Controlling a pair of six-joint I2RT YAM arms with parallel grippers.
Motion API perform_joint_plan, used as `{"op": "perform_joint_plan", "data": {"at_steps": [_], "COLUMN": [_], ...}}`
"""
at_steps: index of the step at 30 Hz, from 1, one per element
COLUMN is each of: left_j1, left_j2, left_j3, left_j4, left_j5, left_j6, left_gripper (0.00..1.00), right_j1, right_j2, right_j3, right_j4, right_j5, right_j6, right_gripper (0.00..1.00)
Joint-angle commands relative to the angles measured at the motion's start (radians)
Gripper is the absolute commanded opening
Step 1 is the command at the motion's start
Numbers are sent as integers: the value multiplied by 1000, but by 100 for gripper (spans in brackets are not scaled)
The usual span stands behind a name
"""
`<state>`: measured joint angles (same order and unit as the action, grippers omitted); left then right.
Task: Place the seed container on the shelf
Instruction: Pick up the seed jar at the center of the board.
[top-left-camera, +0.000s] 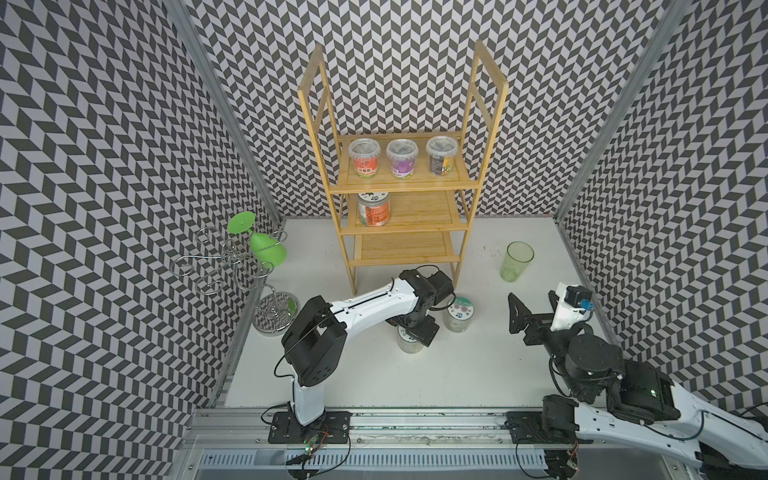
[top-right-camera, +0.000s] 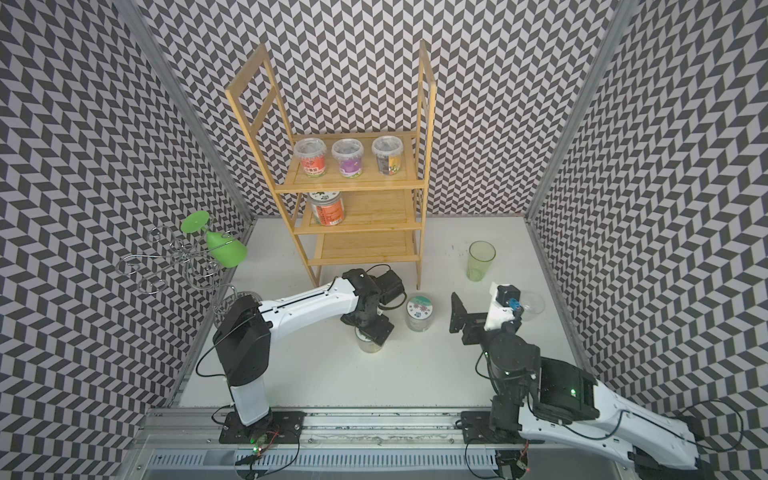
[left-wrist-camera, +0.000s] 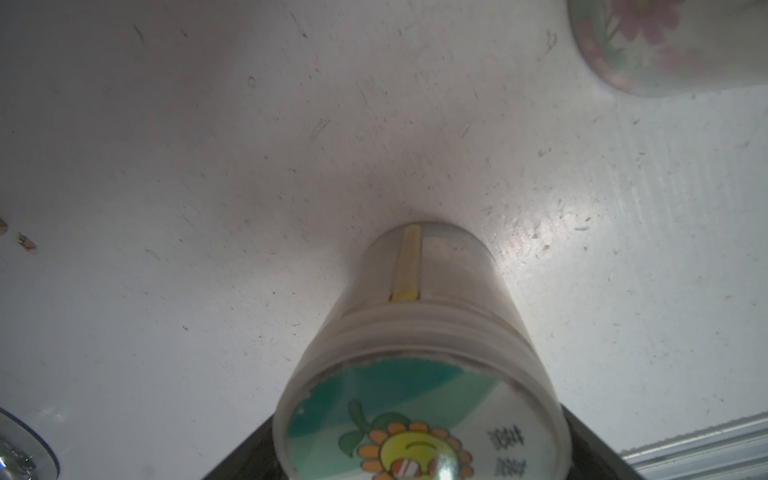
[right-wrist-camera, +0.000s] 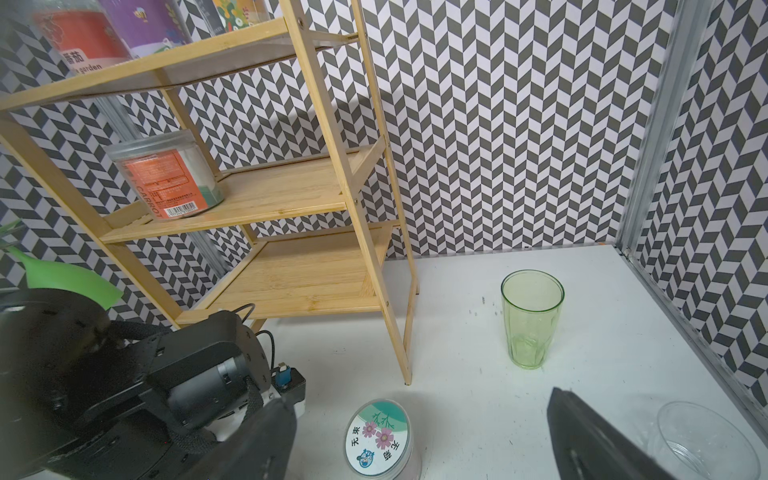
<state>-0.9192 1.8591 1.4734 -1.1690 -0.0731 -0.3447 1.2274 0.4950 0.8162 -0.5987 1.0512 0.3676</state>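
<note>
Directly below the left gripper (top-left-camera: 419, 331) stood the clear plastic seed jar with a sunflower-printed lid (left-wrist-camera: 419, 345), upright on the white tabletop (top-left-camera: 478, 374), long axis vertical. Jaws flanked its lid; gripped or not, could not tell. Left arm nearer. Bamboo three-tier shelf (top-left-camera: 409, 188) rose just beyond the gripper. Lid characters illegible; the shelved orange-labelled jar (right-wrist-camera: 166, 183) read "CARROT".

I saw a chrome wire stand (top-left-camera: 270, 318) at the left edge of the white table (top-left-camera: 457, 374), a green wine glass (top-left-camera: 269, 254) hung on it. On the right a green tumbler (top-left-camera: 517, 262) stood upright, with a clear plastic bowl (right-wrist-camera: 715, 440) nearer the front.
</note>
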Motion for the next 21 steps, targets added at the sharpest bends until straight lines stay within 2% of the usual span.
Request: {"op": "perform_joint_plan", "data": {"at_steps": [1,7,15,21], "left_j1": [6,8,9,10], "left_j2": [0,-2,-17,-14], "left_j3": [-26,-40,19,16], "left_j4": [24,48,15,20], "left_j5": [28,29,11,25], "left_j6": [24,24,34,36], "left_gripper": [93,94,90,82], "right_j1": [4,4,4,4], "right_j2": [7,10,9,11], "right_j3": [8,8,11,6], "right_j4": [25,28,28,28], "right_j5": [1,-5,-5,-23], "right_j6": [2,3,-5,-2], "right_gripper": [98,98,97,97]}}
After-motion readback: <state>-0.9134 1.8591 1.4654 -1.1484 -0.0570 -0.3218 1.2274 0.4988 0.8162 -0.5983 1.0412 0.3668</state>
